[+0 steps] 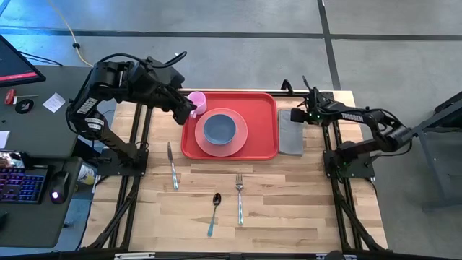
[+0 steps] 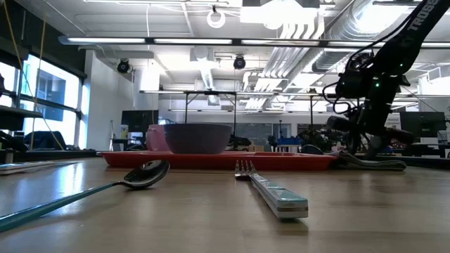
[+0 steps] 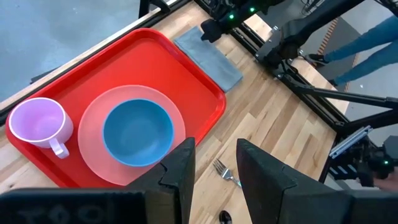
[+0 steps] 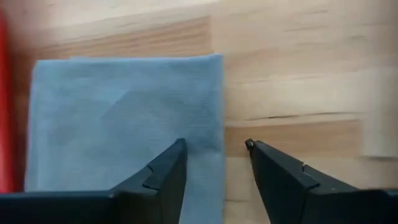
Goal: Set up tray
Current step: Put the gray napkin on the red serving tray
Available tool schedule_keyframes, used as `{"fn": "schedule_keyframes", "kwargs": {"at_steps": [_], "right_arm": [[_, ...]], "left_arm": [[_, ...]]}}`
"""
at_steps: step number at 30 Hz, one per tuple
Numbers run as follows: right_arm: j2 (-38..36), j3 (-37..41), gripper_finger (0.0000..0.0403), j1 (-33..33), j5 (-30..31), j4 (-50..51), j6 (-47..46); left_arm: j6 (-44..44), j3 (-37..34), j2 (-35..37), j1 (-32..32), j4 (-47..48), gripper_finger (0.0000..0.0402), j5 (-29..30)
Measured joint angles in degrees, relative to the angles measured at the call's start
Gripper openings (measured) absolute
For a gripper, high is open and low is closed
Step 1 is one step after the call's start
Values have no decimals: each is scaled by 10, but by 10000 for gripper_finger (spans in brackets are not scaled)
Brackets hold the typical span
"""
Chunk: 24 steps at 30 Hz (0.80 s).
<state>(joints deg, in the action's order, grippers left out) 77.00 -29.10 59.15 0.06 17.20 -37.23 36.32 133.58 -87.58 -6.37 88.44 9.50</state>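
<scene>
You see a glossy red plastic tray on the pale planked wood table; beside the tray, a matt blue-grey woven cloth.

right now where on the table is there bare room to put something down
The widest bare wood lies right of the fork, in front of the grey cloth. A narrower strip runs between the knife and the tray. Crowded: inside the tray, with the plate, bowl and mug, and between fork and spoon.
</scene>
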Motion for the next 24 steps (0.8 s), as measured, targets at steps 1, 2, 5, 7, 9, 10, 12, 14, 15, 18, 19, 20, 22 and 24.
{"fn": "schedule_keyframes", "kwargs": {"at_steps": [1,2,5,7,9,10,12,14,15,18,19,20,22,24], "right_arm": [[10,0,166,-3,-12,-11,0],[18,-2,163,-6,-24,-20,1],[50,-4,156,-15,-41,-32,2],[62,-5,152,-18,-45,-32,2],[64,-5,150,-18,-53,-36,2],[64,-4,149,-18,-58,-39,2],[57,-2,150,-17,-89,-50,2],[47,-1,152,-17,-111,-57,-2],[45,-1,153,-15,-113,-56,-5],[43,-1,150,-14,-115,-54,-1],[43,-1,148,-13,-119,-53,1],[43,-1,145,-14,-120,-54,5],[43,-1,137,-14,-128,-52,13],[43,0,126,-14,-134,-49,22]], "left_arm": [[0,0,0,0,0,152,0],[0,0,-1,0,0,152,0],[3,0,-1,0,-1,152,0],[12,0,-1,0,-1,152,0],[18,0,-1,0,-1,152,0],[19,0,-1,0,-1,152,0],[21,0,-1,0,-1,152,0],[26,0,-1,0,0,152,0],[28,0,-1,0,-1,152,0],[29,0,-1,0,-1,152,0],[29,0,-1,0,-1,152,0],[29,0,-1,0,-1,152,0],[29,0,-1,0,-1,152,0],[29,0,-1,0,-3,152,0]]}}
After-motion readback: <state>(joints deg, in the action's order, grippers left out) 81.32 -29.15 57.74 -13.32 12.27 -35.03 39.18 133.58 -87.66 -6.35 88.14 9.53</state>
